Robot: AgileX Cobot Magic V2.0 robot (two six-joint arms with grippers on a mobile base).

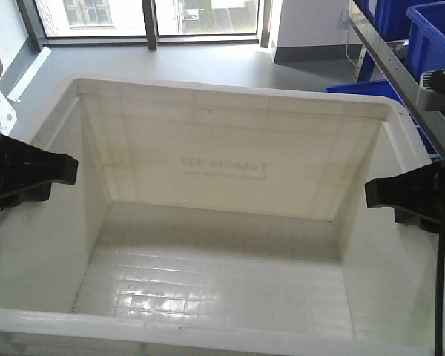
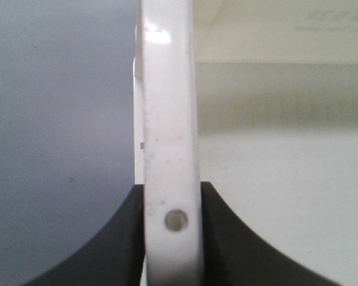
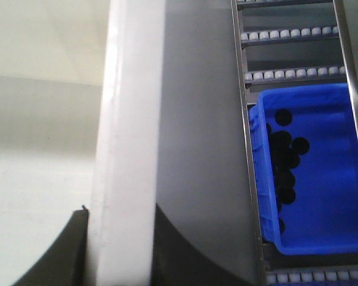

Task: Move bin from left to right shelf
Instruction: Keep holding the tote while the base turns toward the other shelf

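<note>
The white translucent bin fills the front view, empty, with mirrored black print on its far wall and a grid floor. My left gripper is shut on its left rim, a black finger on each side of the wall. My right gripper is shut on the right rim, one finger inside the bin and one outside. The right shelf, a steel frame with lanes of white rollers, lies just beyond the bin's right side.
A blue bin with black round parts sits on the roller lanes. More blue bins stand behind a slanted steel rail at the upper right. Grey floor and windows lie beyond the bin.
</note>
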